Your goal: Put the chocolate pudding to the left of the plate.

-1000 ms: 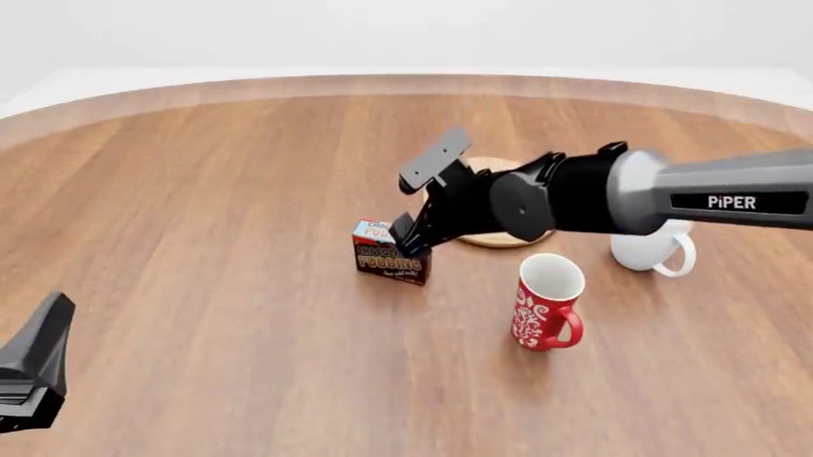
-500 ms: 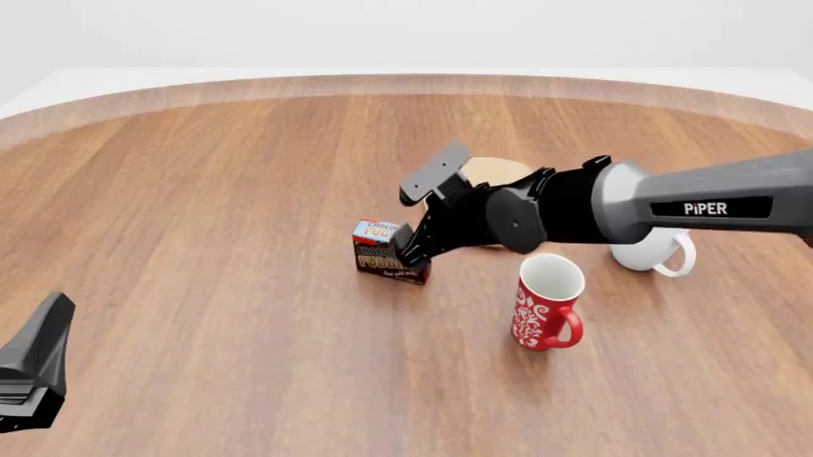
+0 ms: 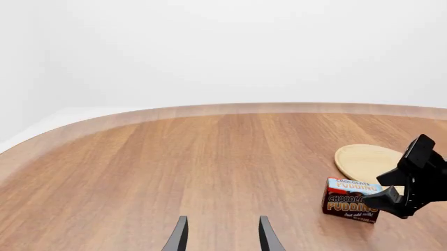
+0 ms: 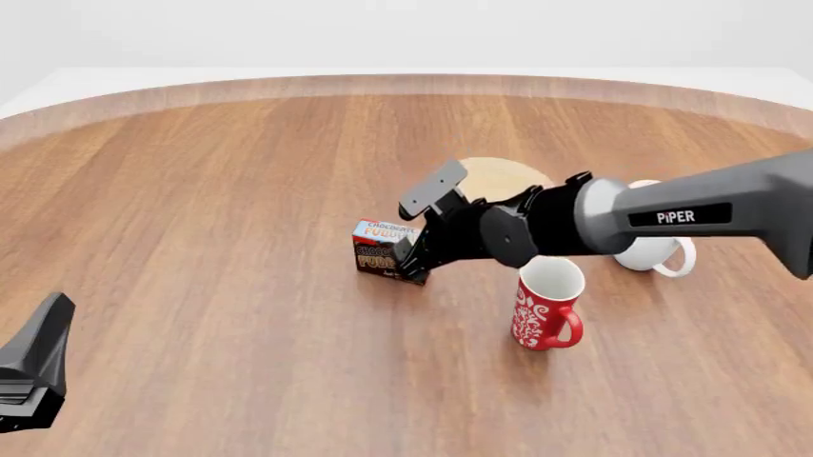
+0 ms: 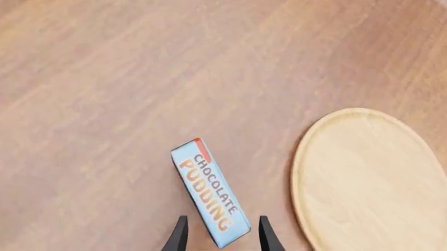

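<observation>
The chocolate pudding (image 4: 379,249) stands on the table just left of the plate (image 4: 505,177), a flat light-wood disc partly hidden by my right arm. My right gripper (image 4: 409,253) is low at the carton's right end. In the right wrist view it (image 5: 222,220) is open, and the end of the carton's light blue top (image 5: 208,189) lies between the fingers; I cannot tell if they touch it. The plate (image 5: 370,180) lies beside it. My left gripper (image 4: 36,367) is open and empty at the near left; the left wrist view (image 3: 220,222) shows the pudding (image 3: 349,200) and plate (image 3: 365,158) far off.
A red patterned mug (image 4: 549,303) stands close under my right arm, near the front. A white mug (image 4: 656,253) stands to the right of the plate, partly behind the arm. The round table's edge (image 4: 381,84) curves along the back.
My right arm has dropped lower, bringing the open fingers down around the carton's right end and uncovering more of the plate. The carton and left arm have not moved.
</observation>
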Robot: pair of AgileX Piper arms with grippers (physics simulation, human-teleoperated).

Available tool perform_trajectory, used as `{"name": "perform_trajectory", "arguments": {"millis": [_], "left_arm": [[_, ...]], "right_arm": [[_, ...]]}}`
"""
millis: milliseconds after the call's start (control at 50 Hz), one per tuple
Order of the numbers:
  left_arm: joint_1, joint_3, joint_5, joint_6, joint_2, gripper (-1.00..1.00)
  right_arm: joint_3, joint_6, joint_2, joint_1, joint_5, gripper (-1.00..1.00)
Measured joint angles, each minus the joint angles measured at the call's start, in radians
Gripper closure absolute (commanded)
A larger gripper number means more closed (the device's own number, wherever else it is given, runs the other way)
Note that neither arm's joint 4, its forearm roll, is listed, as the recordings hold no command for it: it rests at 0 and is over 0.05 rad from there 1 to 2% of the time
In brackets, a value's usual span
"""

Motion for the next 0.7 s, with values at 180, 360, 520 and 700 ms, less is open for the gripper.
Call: {"name": "perform_trajectory", "arguments": {"millis": [180, 360, 520, 700], "left_arm": [[0.0, 0.0, 0.0, 0.0, 0.0, -1.0], [0.0, 0.0, 0.0, 0.0, 0.0, -1.0], [0.0, 0.0, 0.0, 0.0, 0.0, -1.0], [0.0, 0.0, 0.0, 0.0, 0.0, -1.0]], "right_arm": [[0.003, 0.003, 0.007, -0.001, -0.008, -1.0], [0.003, 0.006, 0.015, -0.003, -0.016, -1.0], [0.009, 0.01, 0.021, 0.0, -0.025, -1.0], [0.013, 0.015, 0.027, 0.004, -0.033, -1.0]]}}
